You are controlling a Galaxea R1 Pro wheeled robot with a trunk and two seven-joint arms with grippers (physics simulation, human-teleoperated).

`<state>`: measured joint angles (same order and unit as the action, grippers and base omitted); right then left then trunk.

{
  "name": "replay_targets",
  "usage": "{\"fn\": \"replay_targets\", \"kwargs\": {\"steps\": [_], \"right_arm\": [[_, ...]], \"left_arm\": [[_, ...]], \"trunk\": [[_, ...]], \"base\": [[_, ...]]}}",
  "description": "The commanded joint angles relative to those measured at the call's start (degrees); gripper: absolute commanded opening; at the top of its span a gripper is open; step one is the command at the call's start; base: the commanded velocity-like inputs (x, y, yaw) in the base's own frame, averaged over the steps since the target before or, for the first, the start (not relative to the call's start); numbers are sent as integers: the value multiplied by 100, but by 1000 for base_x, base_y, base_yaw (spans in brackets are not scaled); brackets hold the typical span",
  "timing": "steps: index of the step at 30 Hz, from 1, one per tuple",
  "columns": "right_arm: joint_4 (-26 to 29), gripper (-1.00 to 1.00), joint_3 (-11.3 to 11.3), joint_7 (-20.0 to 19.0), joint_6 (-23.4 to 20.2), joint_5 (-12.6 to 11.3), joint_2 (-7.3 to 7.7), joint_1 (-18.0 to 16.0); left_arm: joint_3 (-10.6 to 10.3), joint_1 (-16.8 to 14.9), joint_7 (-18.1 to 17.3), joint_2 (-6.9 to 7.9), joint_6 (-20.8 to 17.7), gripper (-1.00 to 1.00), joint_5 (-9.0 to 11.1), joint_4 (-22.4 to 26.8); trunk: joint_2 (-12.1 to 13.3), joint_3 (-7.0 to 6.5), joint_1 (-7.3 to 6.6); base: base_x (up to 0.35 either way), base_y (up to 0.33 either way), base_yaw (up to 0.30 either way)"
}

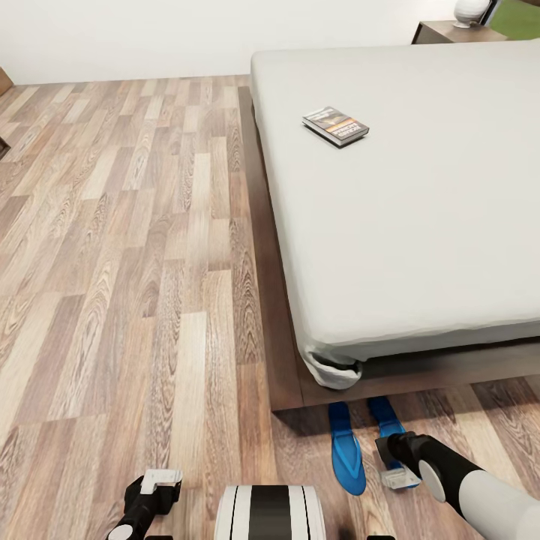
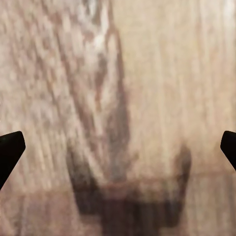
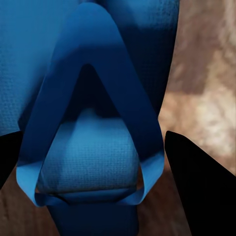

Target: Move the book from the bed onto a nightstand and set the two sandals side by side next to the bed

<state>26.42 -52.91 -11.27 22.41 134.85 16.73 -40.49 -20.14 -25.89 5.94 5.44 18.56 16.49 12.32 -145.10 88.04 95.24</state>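
Head view, nearest first: the left end effector [image 1: 159, 482] hangs low over bare floor [image 1: 112, 262], and the left wrist view shows its fingers spread wide with only wood grain between them, so it is released and holding nothing. The right end effector [image 1: 397, 474] is down at the foot of the bed [image 1: 420, 225], over the right sandal [image 1: 386, 416]; in the right wrist view the dark fingers [image 3: 196, 182] straddle the blue thong strap [image 3: 88, 147] with no clear gap on either side, so it is partly closed around the strap. The left sandal [image 1: 346, 450] lies just beside the other, roughly parallel, both with their far ends tucked under the bed frame near its near left corner. Farther off, the book [image 1: 335, 124] lies flat on the mattress toward the left edge, well up the bed. Beyond the far corner a nightstand [image 1: 450, 31] shows with a pale round object on it. As a judgement, nothing is finished: the book is not yet moved, and the sandals, though paired, sit half under the frame, so the right one looks about to be gripped and pulled out.
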Motion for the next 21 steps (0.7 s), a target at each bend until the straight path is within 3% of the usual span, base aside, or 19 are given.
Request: {"fn": "replay_targets", "kwargs": {"steps": [1, 21], "right_arm": [[14, -100, -75, 292, 135, -227, 5, 6], [-121, -100, -88, 392, -244, -231, 5, 6]], "left_arm": [[-52, -3, 30, 2, 16, 100, 39, -1], [-52, -3, 30, 1, 19, 100, 38, -2]], "trunk": [[0, 4, 2], [0, 4, 2]], "base": [[0, 0, 0], [0, 0, 0]]}}
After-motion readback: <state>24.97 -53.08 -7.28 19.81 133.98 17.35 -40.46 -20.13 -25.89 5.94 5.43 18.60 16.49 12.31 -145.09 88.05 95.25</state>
